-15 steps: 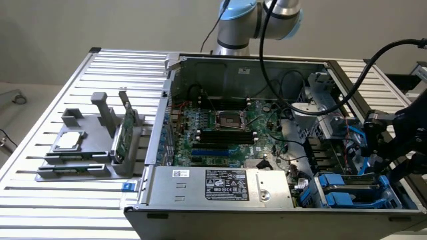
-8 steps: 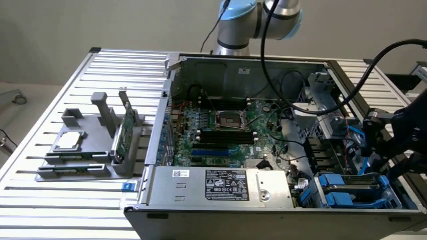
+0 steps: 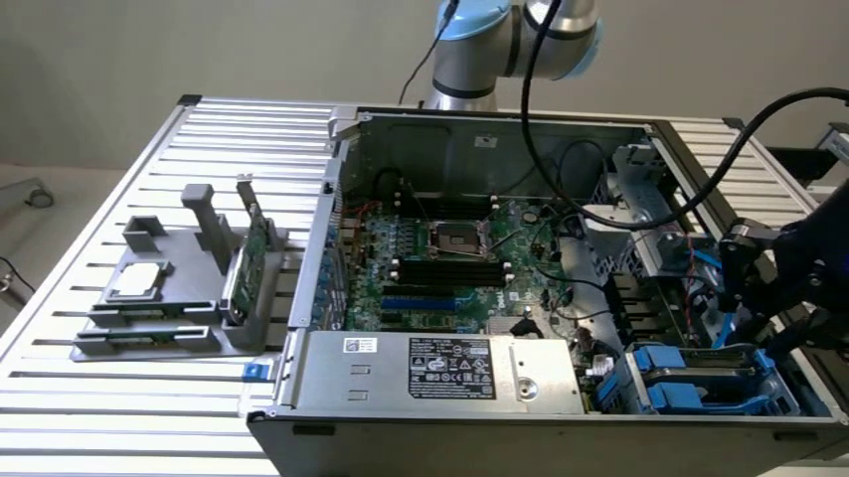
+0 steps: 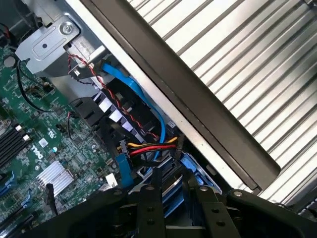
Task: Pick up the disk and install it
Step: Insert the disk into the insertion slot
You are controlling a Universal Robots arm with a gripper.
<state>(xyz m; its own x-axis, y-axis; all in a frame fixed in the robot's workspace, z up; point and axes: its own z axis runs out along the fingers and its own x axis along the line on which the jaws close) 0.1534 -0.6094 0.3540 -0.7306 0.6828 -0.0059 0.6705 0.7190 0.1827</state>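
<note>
The disk [image 4: 173,194] shows as a blue carrier frame edge-on between my two black fingers [image 4: 151,198], down in the drive bay at the computer case's corner. My gripper [image 4: 173,177] is part open around it, one finger on each side. In the exterior view the black gripper [image 3: 766,323] hangs over the bay at the case's right side, with the disk's blue frame [image 3: 738,370] just below it. Most of the disk's metal face is hidden by the fingers and the bay.
The open case [image 3: 332,199] lies on a slatted aluminium table [image 3: 146,397]. Blue, red and yellow cables [image 4: 148,146] run beside the bay. Another blue carrier [image 3: 663,373] sits next to it. A grey fixture [image 3: 159,298] on the exterior view's left holds a green card and a chip.
</note>
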